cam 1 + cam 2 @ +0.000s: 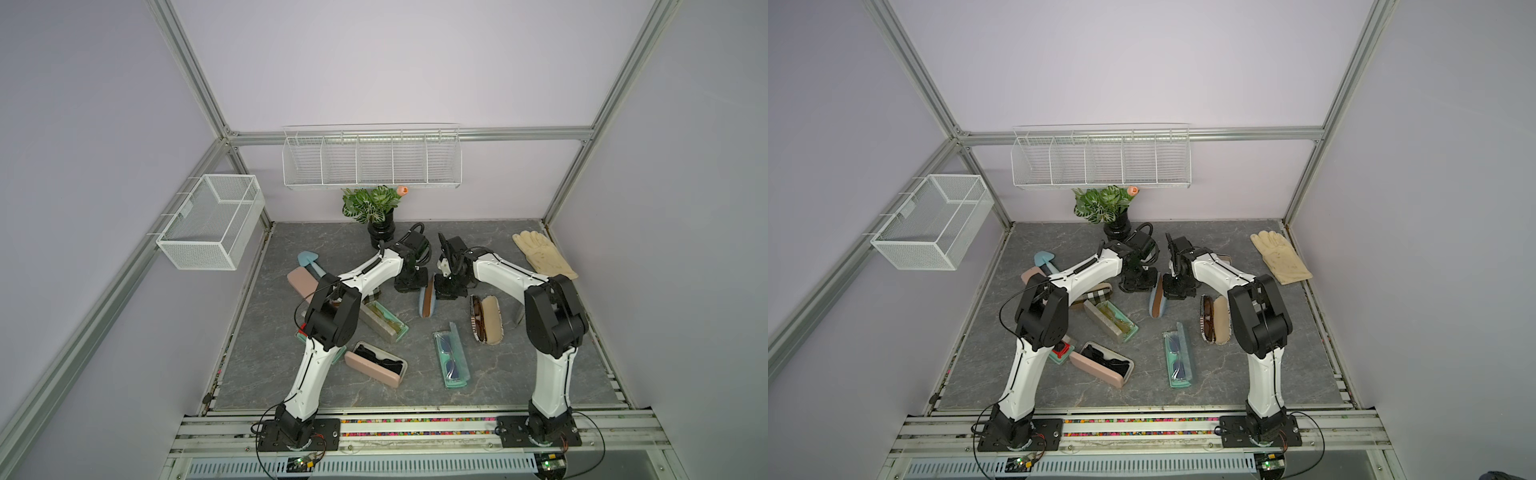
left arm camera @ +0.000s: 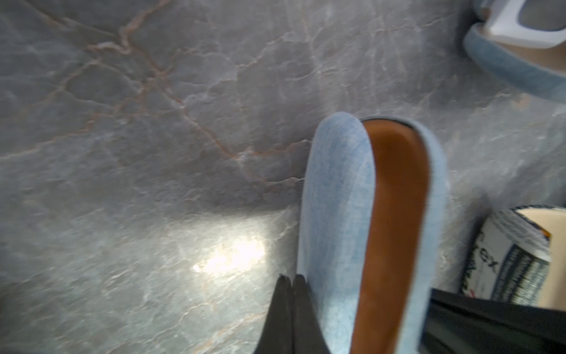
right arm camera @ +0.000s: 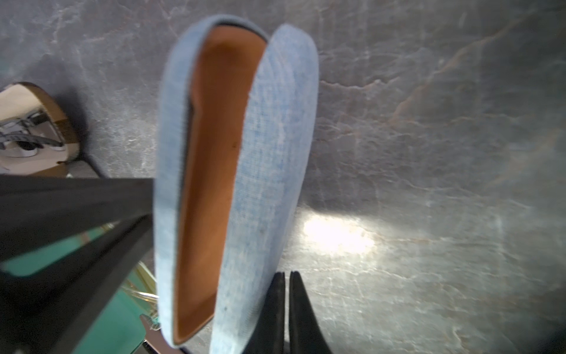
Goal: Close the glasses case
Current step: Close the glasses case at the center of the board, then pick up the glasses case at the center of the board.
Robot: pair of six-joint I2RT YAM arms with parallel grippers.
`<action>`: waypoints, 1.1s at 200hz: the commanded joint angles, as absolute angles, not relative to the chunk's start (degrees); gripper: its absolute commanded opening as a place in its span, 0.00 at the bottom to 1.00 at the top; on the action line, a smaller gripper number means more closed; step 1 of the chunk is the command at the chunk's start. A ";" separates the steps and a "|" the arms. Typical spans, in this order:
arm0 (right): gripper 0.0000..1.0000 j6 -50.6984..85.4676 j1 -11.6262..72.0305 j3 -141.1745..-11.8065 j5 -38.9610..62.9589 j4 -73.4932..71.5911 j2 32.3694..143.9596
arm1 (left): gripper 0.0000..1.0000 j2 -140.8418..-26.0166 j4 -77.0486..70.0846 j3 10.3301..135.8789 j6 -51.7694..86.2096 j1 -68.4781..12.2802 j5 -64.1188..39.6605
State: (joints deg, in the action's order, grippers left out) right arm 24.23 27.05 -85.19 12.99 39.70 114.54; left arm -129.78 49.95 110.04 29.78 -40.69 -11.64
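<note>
Grey marble-look table (image 1: 519, 374) fills the cell floor. White wire rack (image 1: 372, 160) hangs on the back wall, w/ a mesh basket (image 1: 212, 222) on the side rail at the robot's left. L arm (image 1: 328, 320) & R arm (image 1: 552, 320) both reach in toward mid table, wrists bent down.

Cream glove (image 1: 542, 253) lies flat in the far right corner. Potted plant (image 1: 372, 205) stands at back centre. Several other cases lie open near the arms:
- pink case (image 1: 376, 363) w/ dark glasses
- teal case (image 1: 451, 361) w/ blue frames
- patterned case (image 1: 486, 318) w/ brown lenses

Task item is the light-blue fabric glasses case (image 1: 427, 300). It sits mid table, in front of the plant & btwn the two grippers. It's propped on its long edge & ajar, the two shells parted, tan-orange lining visible in both wrist views (image 2: 395, 214) (image 3: 214, 153).

L gripper (image 2: 291, 280) has its fingers pressed together w/ nothing btwn them, tips right at the outer face of one shell. R gripper (image 3: 287, 275) is likewise closed on nothing, sitting at the outer face of the opposite shell. Firm contact or just beside: too blurred to tell.
</note>
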 commanded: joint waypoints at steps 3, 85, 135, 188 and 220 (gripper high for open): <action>0.10 24.35 28.47 -87.00 16.96 37.35 115.57 | 0.00 -129.76 47.54 111.13 30.58 -42.71 -15.44; 0.15 24.52 28.65 -87.36 11.71 40.39 113.90 | 0.00 -126.99 45.26 107.49 31.55 -41.71 -14.58; 0.35 24.61 28.65 -87.54 6.83 44.58 110.36 | 0.00 -124.08 42.94 103.36 32.08 -38.96 -14.81; 0.62 26.60 29.34 -89.07 4.93 47.75 107.23 | 0.00 -121.33 41.91 101.05 31.82 -36.76 -15.06; 0.74 28.72 30.68 -92.64 5.10 50.19 108.87 | 0.00 -119.91 41.60 100.17 31.73 -36.04 -15.07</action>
